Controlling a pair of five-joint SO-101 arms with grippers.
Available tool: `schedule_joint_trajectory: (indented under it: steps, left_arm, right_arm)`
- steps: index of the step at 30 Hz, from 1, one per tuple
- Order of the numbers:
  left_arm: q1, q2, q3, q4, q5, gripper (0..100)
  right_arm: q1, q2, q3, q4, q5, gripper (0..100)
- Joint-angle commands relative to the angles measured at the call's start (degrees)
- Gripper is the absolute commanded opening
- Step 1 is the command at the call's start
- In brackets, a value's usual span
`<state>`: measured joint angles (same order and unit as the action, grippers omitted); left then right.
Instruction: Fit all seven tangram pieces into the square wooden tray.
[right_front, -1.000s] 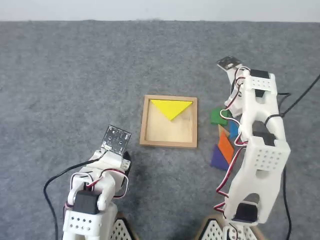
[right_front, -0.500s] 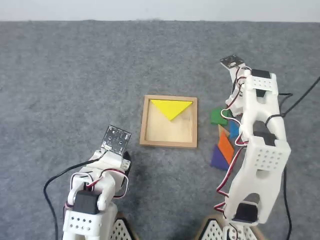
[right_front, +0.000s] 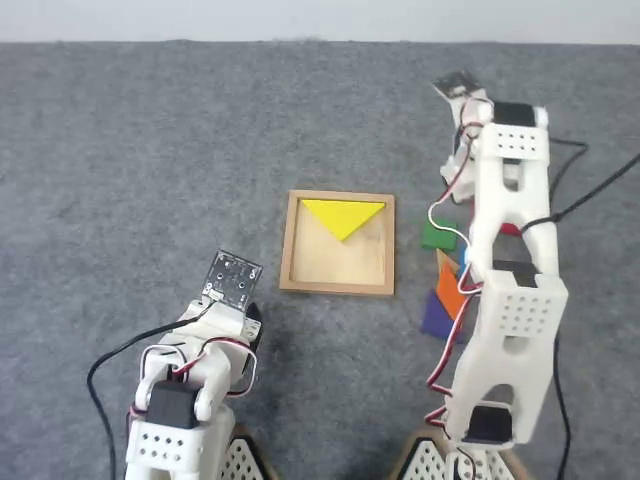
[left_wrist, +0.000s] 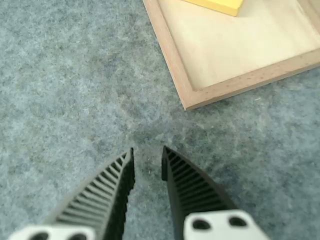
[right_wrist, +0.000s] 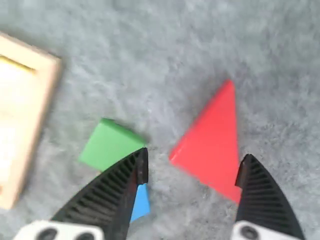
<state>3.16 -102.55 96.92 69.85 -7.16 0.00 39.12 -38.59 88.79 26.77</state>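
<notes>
The square wooden tray (right_front: 287, 242) lay at the centre of the grey counter (right_front: 150, 150), with the yellow triangle (right_front: 342, 216) inside it against the upper wall. More pieces lay loose on the counter to the right of the tray: a green piece (right_front: 436, 236) nearest it, and below that an orange piece (right_front: 449, 296) and a purple piece (right_front: 435, 319) touching each other.

In the right wrist view, the right gripper (right_wrist: 194, 164) hung over the red triangle (right_wrist: 212, 145). Its jaws were spread wide on either side of the triangle and held nothing. The green piece and a blue piece (right_wrist: 142, 202) lay just beside one finger.

The left gripper (left_wrist: 147, 159) hovered over bare counter near a corner of the tray, at the lower left of the high view. Its jaws were only slightly parted and empty.
</notes>
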Motion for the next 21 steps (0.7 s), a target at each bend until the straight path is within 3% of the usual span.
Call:
schedule_joint_trajectory:
  steps: [1,6,21]
  left_arm:
    - [0.09,0.09,-0.40,-0.18,0.35,9]
    - [0.09,0.09,-0.40,-0.18,0.35,9]
    - [0.09,0.09,-0.40,-0.18,0.35,9]
  right_arm:
    - [-0.84,-0.66,-5.89,2.42,-0.26,28.3]
    - [1.80,3.56,-4.92,2.15,2.29,36.7]
    - [6.11,11.47,-5.10,-2.42,4.57,37.0]
